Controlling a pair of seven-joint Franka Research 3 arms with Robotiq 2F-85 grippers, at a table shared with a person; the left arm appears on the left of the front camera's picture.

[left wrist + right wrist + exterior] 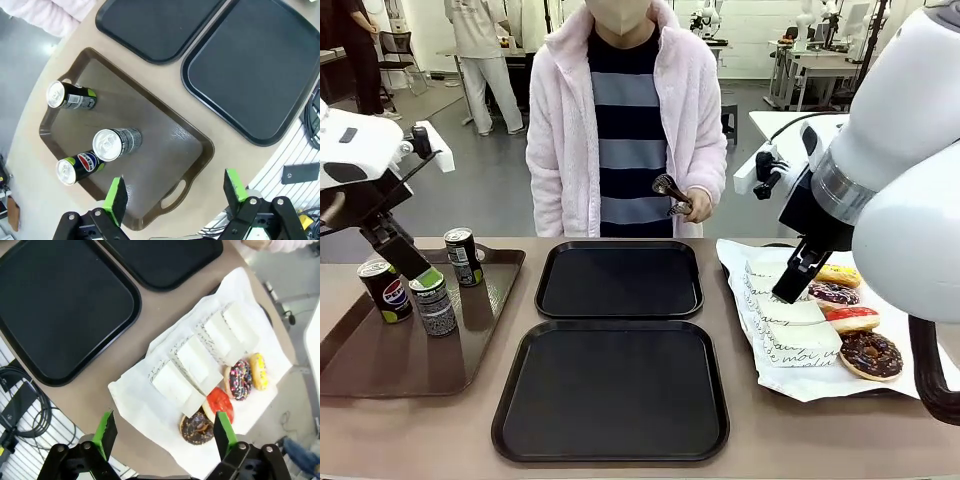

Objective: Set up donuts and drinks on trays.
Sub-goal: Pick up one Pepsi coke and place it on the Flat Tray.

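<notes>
Two black trays lie bare mid-table, one far [620, 280] and one near [610, 390]. Three drinks stand on a brown tray [380, 370] at the left: a Pepsi can [385, 290], a grey-silver can [432, 303] and a black can [463, 256]. My left gripper [175, 192] hangs open above the Pepsi can [80, 166] and the grey-silver can [117, 143]. Several donuts lie on white paper at the right, among them a chocolate one [870, 354] and a red-iced one [852, 319]. Above them my right gripper [165, 432] is open, over the chocolate donut [196, 428].
White paper holders [790, 320] with cursive print lie beside the donuts on the paper sheet [820, 385]. A person in a pale pink jacket stands at the far edge holding metal tongs [672, 192]. Bare tabletop runs between the trays and the paper.
</notes>
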